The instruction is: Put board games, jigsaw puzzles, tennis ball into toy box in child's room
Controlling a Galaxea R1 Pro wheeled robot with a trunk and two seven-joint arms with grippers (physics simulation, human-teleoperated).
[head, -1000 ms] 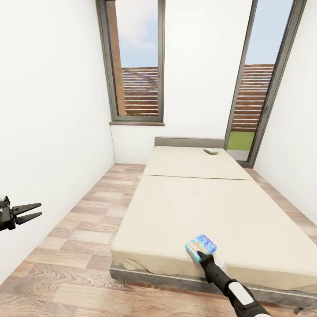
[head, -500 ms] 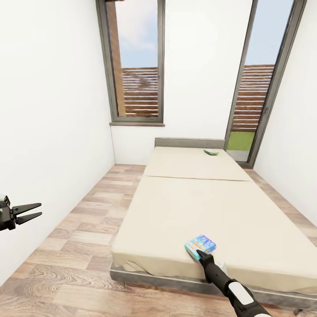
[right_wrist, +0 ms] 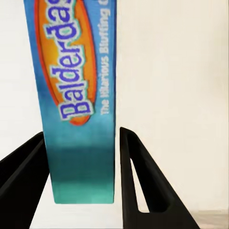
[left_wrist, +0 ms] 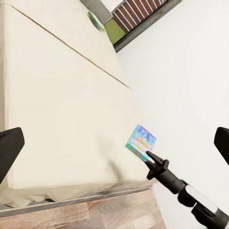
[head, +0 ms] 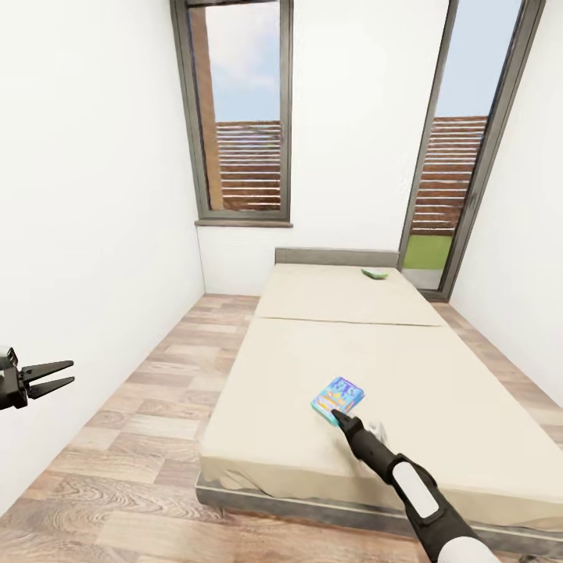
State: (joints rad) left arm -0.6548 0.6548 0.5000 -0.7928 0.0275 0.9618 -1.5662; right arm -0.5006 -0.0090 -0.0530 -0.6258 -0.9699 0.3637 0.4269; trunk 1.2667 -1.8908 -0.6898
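bare mattress [head: 407,375] all round (white wall [head: 86,195] far left).

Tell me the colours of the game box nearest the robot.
Blue and teal with an orange oval on the game box, clearest from the right wrist.

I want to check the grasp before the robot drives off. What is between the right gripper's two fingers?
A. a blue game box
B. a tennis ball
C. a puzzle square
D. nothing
A: in the right wrist view the blue game box stands between the fingers of the right gripper, above the bed.

Two game boxes: a blue one [head: 338,397] and a green one [head: 375,271]. One bed [head: 344,352]. Two windows [head: 238,117].
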